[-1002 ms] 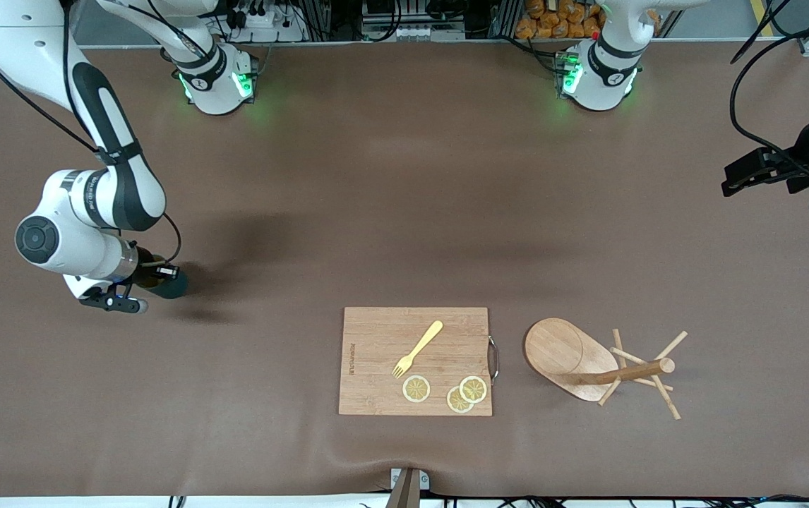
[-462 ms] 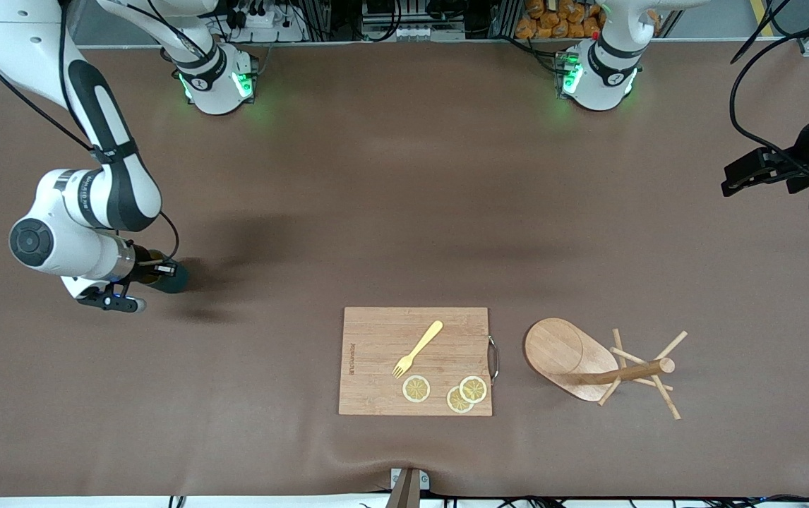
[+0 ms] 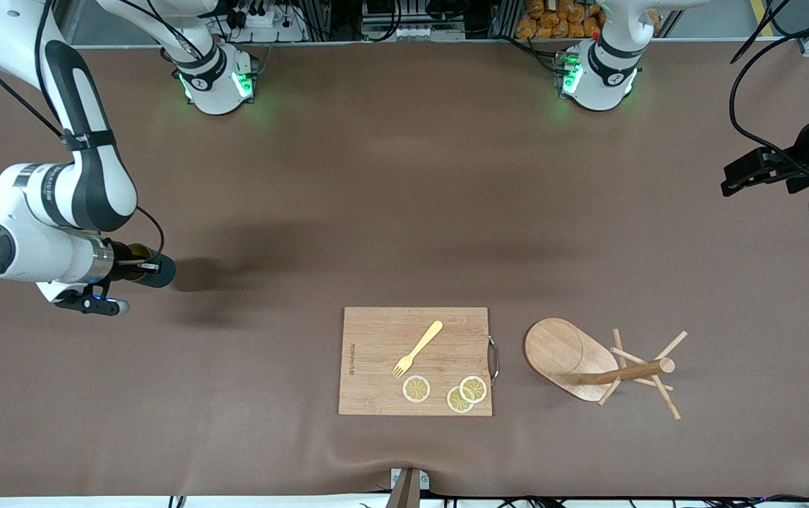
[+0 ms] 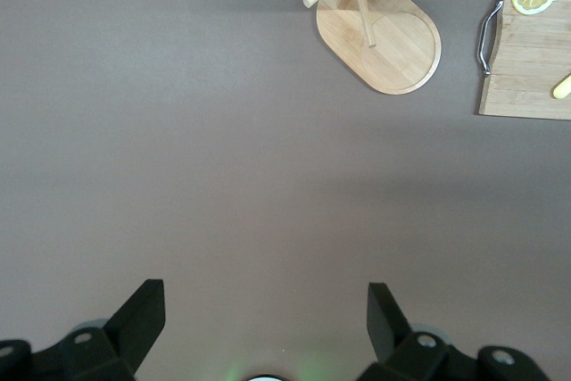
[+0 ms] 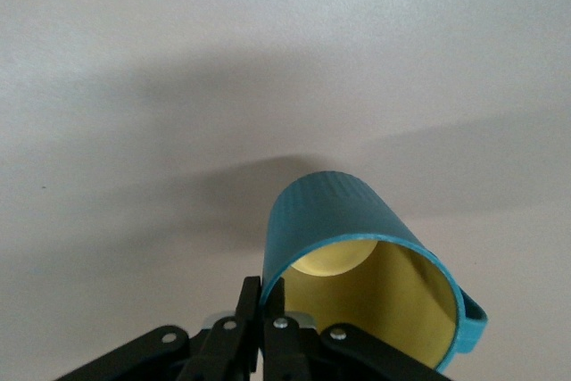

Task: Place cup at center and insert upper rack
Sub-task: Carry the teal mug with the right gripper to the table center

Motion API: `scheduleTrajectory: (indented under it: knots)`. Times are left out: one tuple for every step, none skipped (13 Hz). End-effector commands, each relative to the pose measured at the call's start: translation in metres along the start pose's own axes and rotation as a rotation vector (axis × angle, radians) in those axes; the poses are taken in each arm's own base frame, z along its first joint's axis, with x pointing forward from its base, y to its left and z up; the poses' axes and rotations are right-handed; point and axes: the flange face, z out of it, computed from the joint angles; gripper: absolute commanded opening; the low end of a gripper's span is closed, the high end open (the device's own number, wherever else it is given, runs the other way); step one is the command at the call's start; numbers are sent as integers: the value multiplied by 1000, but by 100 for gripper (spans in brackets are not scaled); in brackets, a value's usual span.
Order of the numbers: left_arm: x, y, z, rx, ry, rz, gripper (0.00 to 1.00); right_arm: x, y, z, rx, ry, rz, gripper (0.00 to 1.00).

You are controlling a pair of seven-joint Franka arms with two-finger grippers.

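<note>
Cup (image 5: 357,247) rim is pinched in my right end effector (image 5: 261,310) above the surface (image 3: 376,212); my left end effector (image 4: 263,314) waits, spread wide and empty, well apart from the standing rack (image 3: 588,363).

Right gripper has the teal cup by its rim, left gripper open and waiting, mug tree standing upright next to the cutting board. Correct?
No error: the mug tree is upright. The front view shows it standing on its base, post and pegs up off the table beside the cutting board. The rest holds: the right gripper is shut on the cup at its rim, and the left gripper waits open.
</note>
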Motion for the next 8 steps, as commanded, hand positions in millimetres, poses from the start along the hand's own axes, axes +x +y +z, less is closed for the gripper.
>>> scheduleTrajectory:
  knots:
    - [-4,0,-6,7,-1,11,100,-13,-16,-31,56,31,2,0]
    - [-4,1,-6,7,-1,13,100,-18,-30,-41,65,45,-16,0]
    - [-4,1,-6,7,-1,11,100,-24,-45,-50,64,55,-40,0]
    - [-4,0,-7,7,0,11,100,-30,-60,-61,69,60,-17,0]
    - [-4,1,-6,7,-1,13,100,-37,-79,-69,65,49,16,0]
    - [-4,1,-5,7,-3,13,100,-46,-105,-78,54,33,10,0]
    - [-4,1,-5,7,-3,13,100,-53,-126,-84,44,25,-2,0]
    - [-4,0,-5,7,-3,11,100,-59,-141,-90,40,26,-16,0]
